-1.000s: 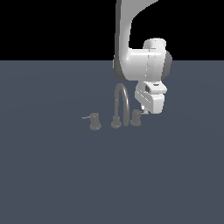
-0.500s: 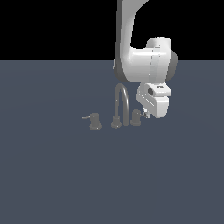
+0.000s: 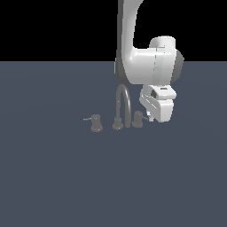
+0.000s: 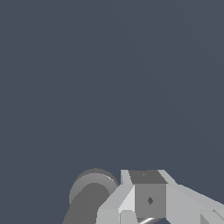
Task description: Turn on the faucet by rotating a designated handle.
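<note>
The handle (image 3: 138, 118), a stubby grey knob just beside the faucet (image 3: 123, 106) on the exterior view's right, looks rigid and smooth; its thin lever seems the best purchase. The gripper (image 3: 153, 119) hovers against it, finger spread impossible to tell.

A flat, dull slate-blue surface (image 3: 66, 177) carries everything. On it stands the faucet (image 3: 123, 107), its arched spout rising from a round base. The handle (image 3: 138, 118) sits just beside the base toward the exterior view's right, and the twin knob (image 3: 95, 123) stands a little farther off toward the exterior view's left.
</note>
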You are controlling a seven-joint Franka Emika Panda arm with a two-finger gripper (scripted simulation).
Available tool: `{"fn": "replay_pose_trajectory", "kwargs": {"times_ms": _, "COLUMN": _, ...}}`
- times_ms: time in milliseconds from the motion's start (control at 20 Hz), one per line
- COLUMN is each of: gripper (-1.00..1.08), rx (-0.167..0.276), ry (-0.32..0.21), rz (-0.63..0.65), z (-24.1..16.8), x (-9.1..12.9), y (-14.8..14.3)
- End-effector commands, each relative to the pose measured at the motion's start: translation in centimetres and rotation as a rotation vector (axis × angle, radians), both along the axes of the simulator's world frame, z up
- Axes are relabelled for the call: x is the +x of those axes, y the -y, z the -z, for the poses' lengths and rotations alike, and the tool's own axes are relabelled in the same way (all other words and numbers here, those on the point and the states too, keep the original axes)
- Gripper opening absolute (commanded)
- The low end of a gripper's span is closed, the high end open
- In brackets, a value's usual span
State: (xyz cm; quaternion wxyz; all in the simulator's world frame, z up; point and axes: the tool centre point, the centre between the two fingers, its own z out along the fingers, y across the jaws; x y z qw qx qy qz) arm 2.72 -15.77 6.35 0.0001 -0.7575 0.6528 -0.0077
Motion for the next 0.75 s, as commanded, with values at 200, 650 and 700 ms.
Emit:
{"fn": "replay_pose_trajectory", "kwargs": {"times_ms": 200, "gripper": -1.00, "rx": 0.009, "ry": -0.011, "rz": -0.022, "z": 0.0, "x": -1.4, "y": -3.0}}
{"fn": "replay_pose_trajectory", "kwargs": {"times_ms": 650, "gripper": -1.00, "rx": 0.010, "ry": -0.012, "rz": -0.022, "z": 0.0, "x": -1.1, "y": -7.0}}
{"fn": "replay_pose_trajectory", "kwargs": {"times_ms": 700, "gripper": -1.00, "rx": 0.010, "ry": -0.012, "rz": -0.022, "z": 0.0, "x": -1.1, "y": -7.0}}
